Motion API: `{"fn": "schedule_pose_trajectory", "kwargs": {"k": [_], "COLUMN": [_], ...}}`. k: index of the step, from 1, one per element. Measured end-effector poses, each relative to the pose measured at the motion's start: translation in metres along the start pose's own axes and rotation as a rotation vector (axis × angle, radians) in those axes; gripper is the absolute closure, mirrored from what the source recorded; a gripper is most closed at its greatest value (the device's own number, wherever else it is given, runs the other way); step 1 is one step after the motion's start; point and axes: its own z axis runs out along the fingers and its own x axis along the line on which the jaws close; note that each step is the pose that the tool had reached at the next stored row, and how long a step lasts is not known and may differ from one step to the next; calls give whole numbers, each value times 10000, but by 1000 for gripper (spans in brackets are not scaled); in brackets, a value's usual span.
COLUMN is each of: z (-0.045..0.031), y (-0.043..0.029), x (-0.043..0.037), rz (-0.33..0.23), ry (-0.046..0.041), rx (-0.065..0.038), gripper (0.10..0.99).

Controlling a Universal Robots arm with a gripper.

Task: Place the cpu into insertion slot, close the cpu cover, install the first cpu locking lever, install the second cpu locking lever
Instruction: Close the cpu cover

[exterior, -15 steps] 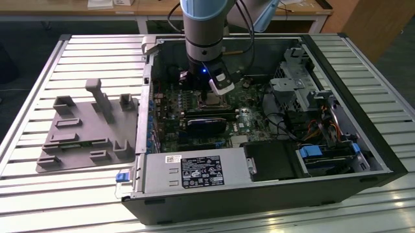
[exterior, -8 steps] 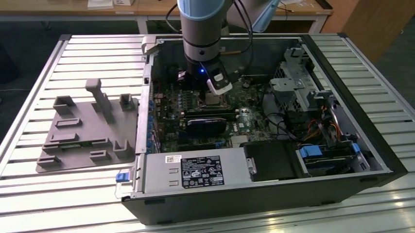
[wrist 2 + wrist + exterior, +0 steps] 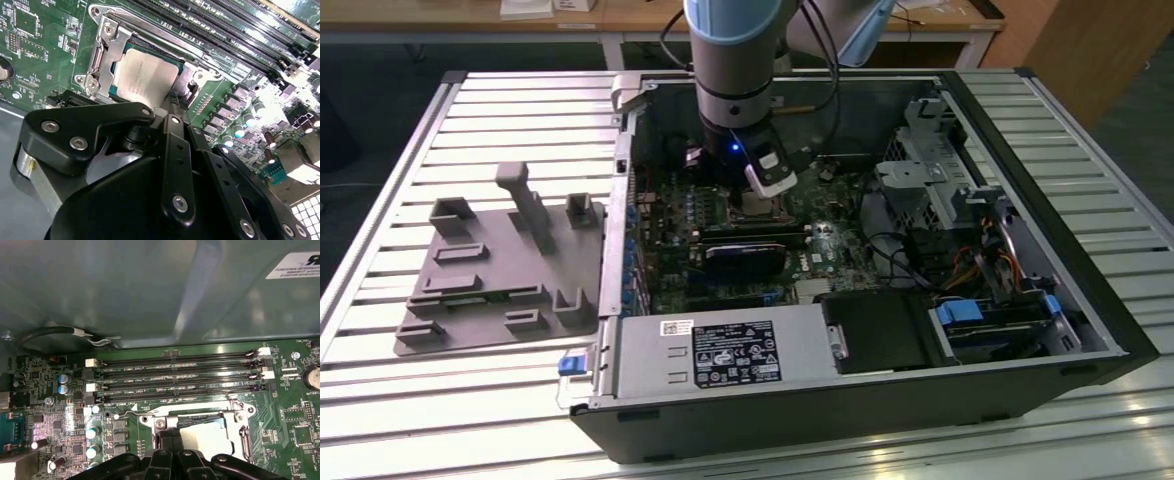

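Where our black claw (image 3: 172, 100) hangs, fingers pressed together, we log its tips at the edge of the cover (image 3: 105, 55). Next, cpu (image 3: 145, 75): seated in the slot (image 3: 157, 50), silver top showing. Cover: lying flat over the cpu, framing it. Beyond, we count four long memory slots (image 3: 180, 372). Farthest: case (image 3: 854, 400) on slatted tabletop (image 3: 454, 120), grey tray (image 3: 494, 270) beside it.

Open black metal computer case (image 3: 854, 425) on a slatted silver table (image 3: 400, 430). Just beside it, toward the exterior view's left, a grey moulded plastic fixture tray (image 3: 480, 290) with upright posts. Inside the case — a green circuit board (image 3: 295, 405), four long black memory slots (image 3: 175, 372) side by side, a silver labelled power supply box (image 3: 720, 355), a looped black cable (image 3: 45, 333) near the board's edge.
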Motion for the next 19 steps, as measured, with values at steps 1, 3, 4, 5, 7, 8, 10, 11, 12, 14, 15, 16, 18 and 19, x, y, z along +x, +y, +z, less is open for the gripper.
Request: {"fn": "schedule_pose_trajectory", "kwargs": {"k": [1,3,4,5,7,8,10,11,12,14,15,16,18,19], "z": [2,8,10,13,15,16,16,17,17,18,18,17,8,1], "y": [-1,-4,-6,-8,-9,-9,-9,-9,-8,-7,-7,-7,-3,0], "x": [0,0,0,0,0,0,-1,-4,-10,-25,-26,-27,-28,-29], "rz": [0,0,0,0,0,0,0,-1,-2,-2,-2,0,-1,-1], "ry": [1,0,0,-1,-1,-1,-1,0,-1,-2,-2,-3,-8,-10], "rx": [-1,-2,-3,-4,-4,-3,-3,-4,-5,-5,-5,-6,-14,-20], "gripper": [984,984,984,984,984,984,984,984,984,984,984,984,984,984]}}
